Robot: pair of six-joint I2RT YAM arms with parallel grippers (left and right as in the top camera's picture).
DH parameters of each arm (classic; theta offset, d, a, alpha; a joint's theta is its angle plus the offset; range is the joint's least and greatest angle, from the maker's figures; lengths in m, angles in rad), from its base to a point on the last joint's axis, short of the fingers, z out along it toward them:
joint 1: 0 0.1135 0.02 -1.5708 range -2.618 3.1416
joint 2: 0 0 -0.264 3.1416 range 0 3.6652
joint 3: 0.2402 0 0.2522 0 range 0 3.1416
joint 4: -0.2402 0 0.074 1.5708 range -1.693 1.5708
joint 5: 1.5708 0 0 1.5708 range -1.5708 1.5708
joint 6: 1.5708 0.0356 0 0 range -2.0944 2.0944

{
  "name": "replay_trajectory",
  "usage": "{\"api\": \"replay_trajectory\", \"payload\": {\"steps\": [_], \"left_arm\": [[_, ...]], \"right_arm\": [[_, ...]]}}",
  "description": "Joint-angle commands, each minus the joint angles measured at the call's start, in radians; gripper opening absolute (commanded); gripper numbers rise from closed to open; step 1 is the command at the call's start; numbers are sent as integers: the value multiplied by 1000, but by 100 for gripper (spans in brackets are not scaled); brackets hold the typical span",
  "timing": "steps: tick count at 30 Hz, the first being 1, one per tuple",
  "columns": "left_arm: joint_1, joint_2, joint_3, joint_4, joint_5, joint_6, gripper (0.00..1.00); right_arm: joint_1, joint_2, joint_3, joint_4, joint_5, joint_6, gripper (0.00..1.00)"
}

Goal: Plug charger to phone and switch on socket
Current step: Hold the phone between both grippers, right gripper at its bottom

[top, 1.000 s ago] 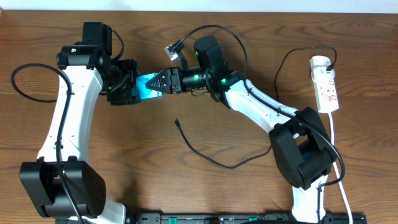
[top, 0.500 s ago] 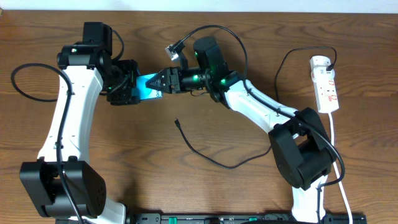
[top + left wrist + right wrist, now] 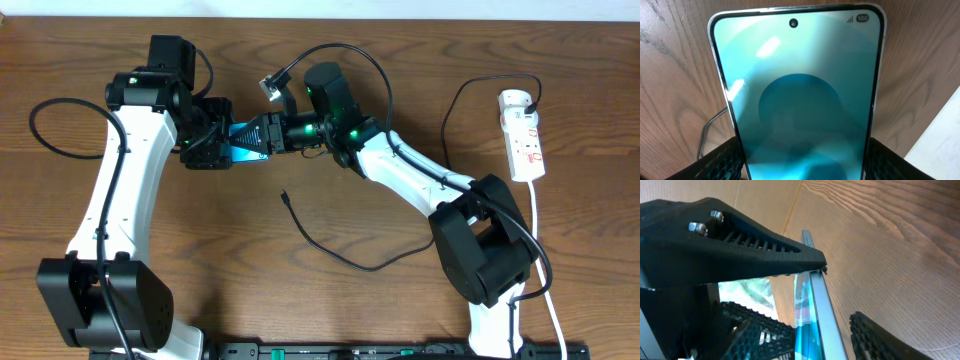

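Phone [image 3: 245, 140], one, gripped by left jaws; right jaws part-open astride it.

The flat cyan-screened smartphone [image 3: 243, 139] is largely hidden overhead; its lower end is cut off in the left wrist view.

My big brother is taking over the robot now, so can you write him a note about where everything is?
The left pincer is clamped on the phone. The right pincer is open astride the phone's other end. The charger tip lies loose on the table; the socket sits far right. Done: phone gripped. To do: plug charger into phone, switch socket on.
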Motion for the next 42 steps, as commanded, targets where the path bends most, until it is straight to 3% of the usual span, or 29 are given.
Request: {"api": "replay_trajectory", "payload": {"steps": [1,24,42], "left_arm": [[2,9,3,-1,-14,4,7],[2,9,3,2,-13,5,7],[2,9,3,2,-13,6,7]], "right_arm": [[6,-3,13,0,0,-4,53],[16,-3,13,8,0,-5,42],[17,-3,13,8,0,-5,26]]}}
